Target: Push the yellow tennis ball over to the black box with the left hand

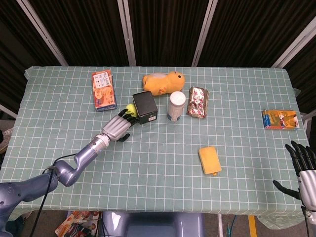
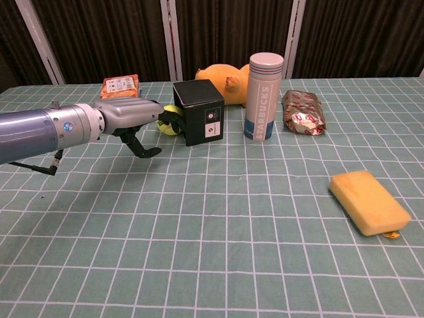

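Yellow tennis ball (image 2: 172, 122): one, round and fuzzy, with no long axis or heading to report; it sits at the fingertips of the left hand (image 1: 118, 128), pressed against the near left side of the matte black cardboard box (image 1: 144, 108), one counted. Left hand's fingers are extended, loosely apart, touching the ball. Right hand (image 1: 304, 170) is spread and holds nothing, far off.
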Tool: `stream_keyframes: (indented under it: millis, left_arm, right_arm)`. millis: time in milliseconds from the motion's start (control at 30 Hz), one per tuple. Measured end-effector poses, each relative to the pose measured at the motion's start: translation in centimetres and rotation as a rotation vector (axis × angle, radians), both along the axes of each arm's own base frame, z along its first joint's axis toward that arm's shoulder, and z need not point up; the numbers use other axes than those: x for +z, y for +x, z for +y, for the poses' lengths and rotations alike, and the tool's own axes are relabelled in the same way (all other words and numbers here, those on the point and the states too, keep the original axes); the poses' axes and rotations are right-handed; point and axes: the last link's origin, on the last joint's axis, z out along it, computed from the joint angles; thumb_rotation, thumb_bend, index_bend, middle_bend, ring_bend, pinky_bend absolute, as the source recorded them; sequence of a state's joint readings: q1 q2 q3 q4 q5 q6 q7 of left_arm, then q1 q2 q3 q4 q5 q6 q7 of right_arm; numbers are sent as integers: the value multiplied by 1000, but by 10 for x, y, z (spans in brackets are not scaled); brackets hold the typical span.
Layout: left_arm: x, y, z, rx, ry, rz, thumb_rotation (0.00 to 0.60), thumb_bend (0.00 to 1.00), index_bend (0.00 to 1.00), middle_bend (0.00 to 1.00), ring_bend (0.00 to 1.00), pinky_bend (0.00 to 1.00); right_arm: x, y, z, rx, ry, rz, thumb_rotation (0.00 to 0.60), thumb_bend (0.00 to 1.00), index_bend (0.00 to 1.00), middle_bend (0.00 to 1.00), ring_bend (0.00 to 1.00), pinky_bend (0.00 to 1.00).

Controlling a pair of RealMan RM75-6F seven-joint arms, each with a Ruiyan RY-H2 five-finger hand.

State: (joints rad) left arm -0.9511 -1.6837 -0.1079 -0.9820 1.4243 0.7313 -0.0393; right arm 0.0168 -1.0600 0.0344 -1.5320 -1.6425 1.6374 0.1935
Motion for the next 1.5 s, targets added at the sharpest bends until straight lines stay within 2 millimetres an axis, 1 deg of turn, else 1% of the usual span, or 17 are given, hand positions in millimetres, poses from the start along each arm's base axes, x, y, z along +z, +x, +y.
stream_keyframes:
  millis: [33,100,167,333,433,500,567,633,700,733,967,1033,1133,1233,1300,1367,1500]
  left_arm:
    - [0,0,0,4,-3,-1,600,426,188,209,167,167]
    - [2,0,1,10,-7,-2,600,426,205,255,219,261]
    - [5,-2,1,9,-2,4,600,426,215,299,268,294]
    - [8,-12,2,23,15,31,600,426,236,374,373,486]
    - [8,-19,4,51,12,46,600,426,247,391,409,543]
    - [9,-23,5,57,17,60,600,426,252,398,424,547]
    - [10,-26,7,56,29,72,600,427,254,397,428,508]
    - [10,-27,9,57,39,76,600,426,256,375,373,346]
    - [9,-27,12,64,47,76,600,426,260,350,301,223]
    - [9,-27,13,65,51,77,600,426,263,341,279,190]
    - [4,-26,23,77,77,102,600,426,264,329,259,153]
    - [3,-26,26,83,82,114,600,426,262,325,245,141]
    - [-2,-25,30,102,83,124,600,426,256,309,195,94]
    - [-7,-19,32,106,83,118,600,420,249,252,92,16]
    - [-10,-16,34,102,85,116,600,419,240,197,28,0]
    - [-12,-12,36,93,86,120,600,418,225,148,1,0]
    - [-18,-2,37,72,87,100,600,418,209,79,0,0]
  right_arm:
    - [0,0,0,1,-1,-1,600,115,0,0,0,0]
    - [1,0,0,0,-4,-3,600,115,0,0,0,0]
    - [2,-1,0,-2,-6,-5,600,115,0,0,0,0]
    - [2,-1,0,-3,-9,-3,600,115,0,0,0,0]
    - [2,-1,0,0,-13,-3,600,115,0,0,0,0]
    - [2,-1,0,0,-14,-3,600,115,0,0,0,0]
    - [1,-1,-1,0,-12,-1,600,115,0,0,0,0]
    - [1,0,-1,0,-11,0,600,115,0,0,0,0]
    - [0,0,-2,1,-13,0,600,115,0,0,0,0]
    - [1,0,-2,2,-13,-1,600,115,0,0,0,0]
    - [3,-1,-1,5,-25,-6,600,114,0,0,0,0]
    - [4,-1,0,6,-29,-7,600,114,0,0,0,0]
    - [5,-1,0,7,-33,-9,600,114,0,0,0,0]
    - [5,-1,1,10,-33,-9,600,114,0,0,0,0]
    - [5,-1,2,13,-29,-9,600,114,0,0,0,0]
    - [4,-1,2,14,-25,-6,600,114,0,0,0,0]
    - [3,0,3,16,-18,-5,600,115,0,0,0,0]
